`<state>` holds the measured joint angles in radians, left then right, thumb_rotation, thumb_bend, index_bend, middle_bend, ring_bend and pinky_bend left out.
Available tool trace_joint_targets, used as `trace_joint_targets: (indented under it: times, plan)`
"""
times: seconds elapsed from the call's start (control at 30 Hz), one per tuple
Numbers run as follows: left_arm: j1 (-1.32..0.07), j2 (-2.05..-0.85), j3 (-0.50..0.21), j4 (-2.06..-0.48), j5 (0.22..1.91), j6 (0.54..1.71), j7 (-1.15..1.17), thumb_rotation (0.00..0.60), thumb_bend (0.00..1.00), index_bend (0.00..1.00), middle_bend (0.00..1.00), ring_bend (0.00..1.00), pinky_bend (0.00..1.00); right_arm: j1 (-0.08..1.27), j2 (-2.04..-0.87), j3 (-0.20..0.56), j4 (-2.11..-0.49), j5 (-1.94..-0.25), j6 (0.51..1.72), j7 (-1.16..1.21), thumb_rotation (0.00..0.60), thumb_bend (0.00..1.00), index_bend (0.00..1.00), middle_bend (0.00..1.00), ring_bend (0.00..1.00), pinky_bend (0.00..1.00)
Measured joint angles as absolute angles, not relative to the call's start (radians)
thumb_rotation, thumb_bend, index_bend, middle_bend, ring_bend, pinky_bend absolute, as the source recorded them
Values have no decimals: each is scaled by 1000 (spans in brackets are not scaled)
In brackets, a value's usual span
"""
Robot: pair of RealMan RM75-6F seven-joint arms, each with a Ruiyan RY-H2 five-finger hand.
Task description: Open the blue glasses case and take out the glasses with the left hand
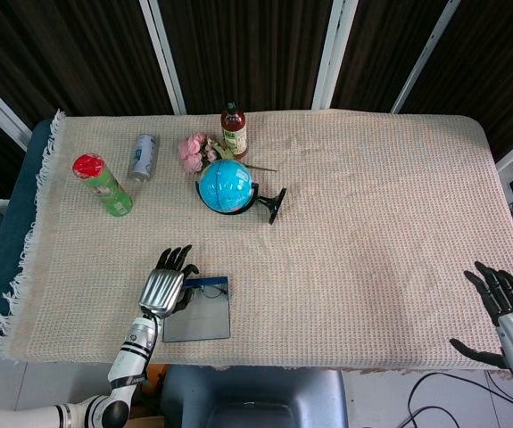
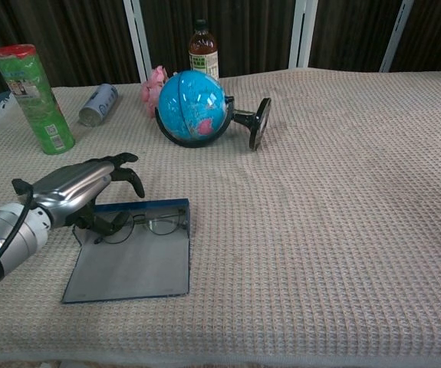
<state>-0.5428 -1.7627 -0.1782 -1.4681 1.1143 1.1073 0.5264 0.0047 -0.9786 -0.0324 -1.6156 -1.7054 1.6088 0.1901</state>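
Blue glasses case (image 2: pixel 132 262) lies open and flat near the front-left edge of the tabletop (image 1: pixel 372 232), its grey inside facing up. The glasses (image 2: pixel 145 225) sit at the far end of the case, just inside its blue rim, lenses side by side. In the head view the case (image 1: pixel 201 311) shows as a grey square with a blue strip along its far side.

The left hand (image 2: pixel 82 188) hangs over the left far corner of the case, palm down, fingers (image 2: pixel 128 172) curved and spread above the tabletop, thumb reaching under toward the left end of the glasses. Whether it touches the frame cannot be told; it grips nothing clearly.

The right hand (image 1: pixel 506 308) shows only in the head view, at the front-right corner of the tabletop, fingers apart and holding nothing.

Toward the back stand a green can with a red lid (image 2: pixel 32 96), a bottle (image 2: pixel 202 52) and a tipped globe (image 2: pixel 193 107); a silver can (image 2: pixel 99 104) lies on its side beside pink flowers (image 2: pixel 153 83).
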Motion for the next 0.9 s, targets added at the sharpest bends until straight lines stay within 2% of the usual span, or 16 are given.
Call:
trace_joint_targets:
  times: [0.9]
  plan:
    - [-561, -1769, -165, -1455, 1089, 1114, 503, 600, 469, 418, 0, 0, 0, 3, -978, -31, -1614, -1705, 1612, 196, 600, 176, 0, 0, 0, 0]
